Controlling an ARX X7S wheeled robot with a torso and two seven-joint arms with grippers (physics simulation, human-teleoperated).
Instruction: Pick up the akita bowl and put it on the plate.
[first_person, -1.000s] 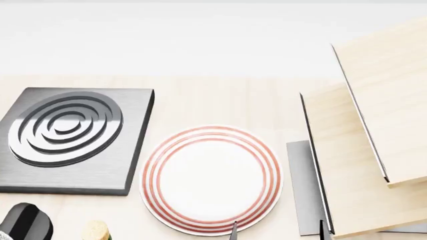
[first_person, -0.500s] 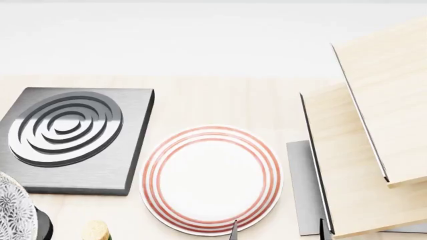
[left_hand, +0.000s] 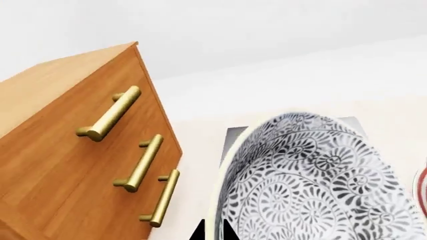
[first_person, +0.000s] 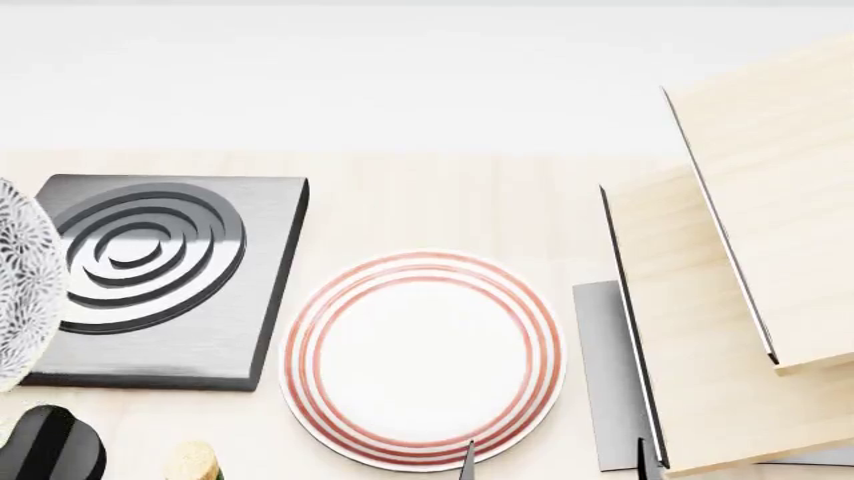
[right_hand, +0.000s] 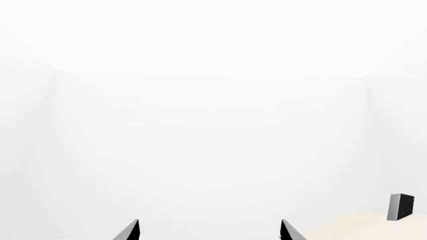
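The akita bowl (left_hand: 313, 185), white with a dense grey-black floral pattern, fills much of the left wrist view and is tipped on edge. My left gripper (left_hand: 213, 232) is shut on its rim, one dark fingertip on each side of the wall. In the head view the bowl (first_person: 24, 280) shows only partly at the left edge, raised over the burner's left side. The plate (first_person: 422, 358), white with red rings, lies flat in the middle, apart from the bowl. My right gripper (first_person: 555, 465) is open at the bottom edge, near the plate's lower right rim, holding nothing (right_hand: 209, 231).
A square grey burner (first_person: 147, 270) with dark rings lies left of the plate. Pale wooden panels (first_person: 747, 300) and a grey slab (first_person: 607, 370) stand at the right. A brown drawer cabinet with brass handles (left_hand: 67, 150) is beside the bowl. A cork-coloured object (first_person: 191, 462) sits at the bottom left.
The bowl has come into the head view at the lower left and risen along the left edge, now over the burner's side. The plate and right gripper have not moved.
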